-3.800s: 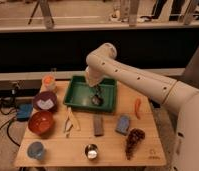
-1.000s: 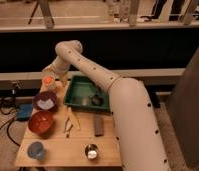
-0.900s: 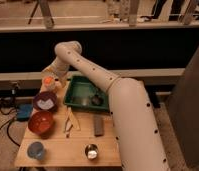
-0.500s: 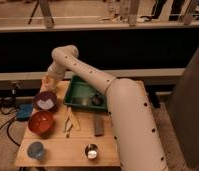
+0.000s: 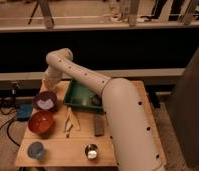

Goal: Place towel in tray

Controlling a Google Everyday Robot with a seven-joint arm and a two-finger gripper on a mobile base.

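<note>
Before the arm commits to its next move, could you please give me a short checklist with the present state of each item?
1. Towel found: ok. The towel lies inside the purple bowl.
2. End effector near the towel: ok. The end effector is at the table's left rear, just behind that bowl.
3. Towel in the tray: not ok. The tray does not hold it.
4. Room in the tray: ok. Its left floor is bare; a dark object sits further right.
5. Tray's right side free: cannot tell. The arm covers it.
</note>
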